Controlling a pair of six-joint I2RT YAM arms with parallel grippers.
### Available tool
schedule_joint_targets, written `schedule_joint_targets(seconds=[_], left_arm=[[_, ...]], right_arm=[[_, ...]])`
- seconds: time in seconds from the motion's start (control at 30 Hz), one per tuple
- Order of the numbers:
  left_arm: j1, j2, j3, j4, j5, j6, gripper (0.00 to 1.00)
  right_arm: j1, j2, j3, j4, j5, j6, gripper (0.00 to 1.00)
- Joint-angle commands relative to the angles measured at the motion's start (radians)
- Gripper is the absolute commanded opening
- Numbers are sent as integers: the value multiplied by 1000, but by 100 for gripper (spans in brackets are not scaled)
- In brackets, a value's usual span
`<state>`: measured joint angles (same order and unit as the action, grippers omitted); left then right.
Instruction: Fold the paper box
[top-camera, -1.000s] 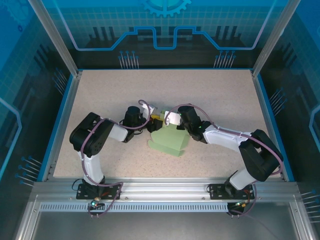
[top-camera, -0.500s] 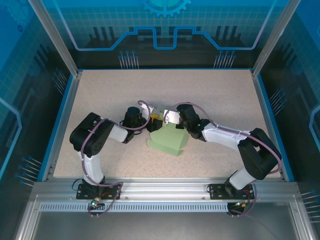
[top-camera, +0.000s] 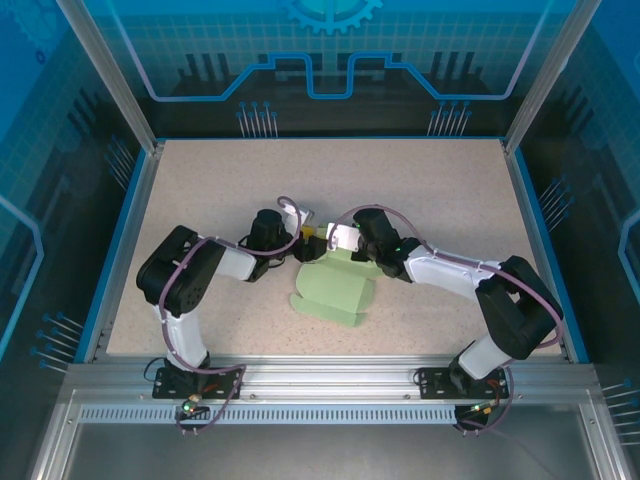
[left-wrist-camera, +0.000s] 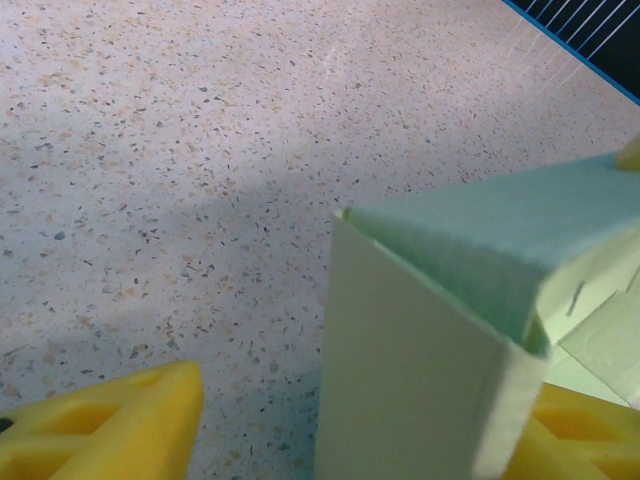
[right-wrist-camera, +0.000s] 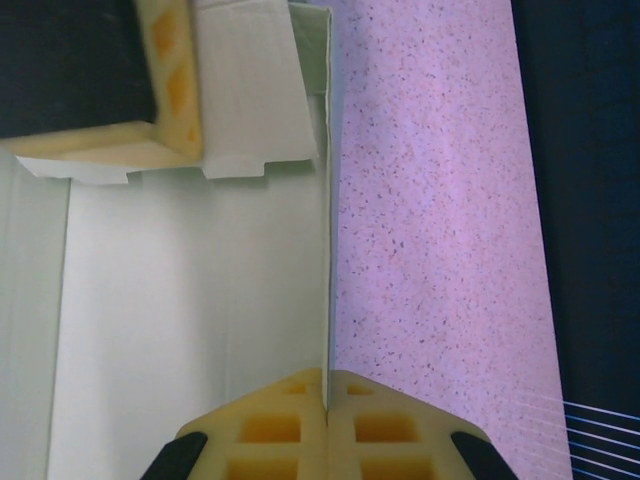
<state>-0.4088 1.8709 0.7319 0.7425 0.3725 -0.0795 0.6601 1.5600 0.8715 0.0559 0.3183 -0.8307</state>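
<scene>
I have the pale green, creased thin-card paper box (top-camera: 330, 292) lying near the middle of the speckled beige tabletop (top-camera: 430, 200), mostly flat in the overhead view, with its far edge lifted where both arms meet it. The left gripper (top-camera: 305, 244) comes in from the left and the right gripper (top-camera: 340, 254) from the right, and the two sit close together at that far edge. On my right wrist camera the right gripper (right-wrist-camera: 326, 385) has its two yellow fingers pressed together, with the thin edge of an upright card panel (right-wrist-camera: 190, 300) pinched between them, so it has a firm hold of the box. Beyond that panel I can see a pale flap (right-wrist-camera: 250, 90) folded over beside one yellow finger of the other arm (right-wrist-camera: 170, 80). On my left wrist camera the left gripper's jaws stand well apart: one yellow finger (left-wrist-camera: 100, 430) is at the lower left with bare table between it and the card, and the other (left-wrist-camera: 575, 435) is at the lower right, tight against or just behind the card. A folded corner of the box (left-wrist-camera: 420, 350) stands upright between them, its top face sloping away. The left gripper is not clamping it.
</scene>
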Motion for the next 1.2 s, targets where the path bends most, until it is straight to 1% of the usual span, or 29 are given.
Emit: schedule_joint_targets(seconds=[0.0, 0.2, 0.37, 0.5, 0.6, 0.67, 0.77, 0.97, 1.17], left_arm=[[6, -33, 25, -40, -10, -6, 65], [6, -37, -5, -43, -25, 37, 57], [-6, -42, -19, -71, -57, 56, 55], [-21, -36, -16, -80, -134, 68, 49], [-29, -39, -10, -74, -207, 49, 42], [-35, -41, -3, -71, -243, 43, 41], [-54, -43, 0, -55, -270, 59, 40], [-59, -34, -31, 35, -303, 51, 39], [-59, -46, -39, 47, -299, 53, 45]], right_arm=[[-2, 12, 3, -70, -47, 10, 0], [-5, 12, 2, -60, -18, 24, 0], [-6, -5, 38, -51, -5, 54, 0], [-4, -11, 41, -56, -14, 69, 0], [-2, -11, 41, -71, -20, 76, 0], [0, -10, 41, -83, -22, 79, 0], [18, -5, 34, -78, 10, 68, 0], [60, 13, 17, -45, 103, 44, 0], [66, 27, 23, -48, 105, 56, 0]])
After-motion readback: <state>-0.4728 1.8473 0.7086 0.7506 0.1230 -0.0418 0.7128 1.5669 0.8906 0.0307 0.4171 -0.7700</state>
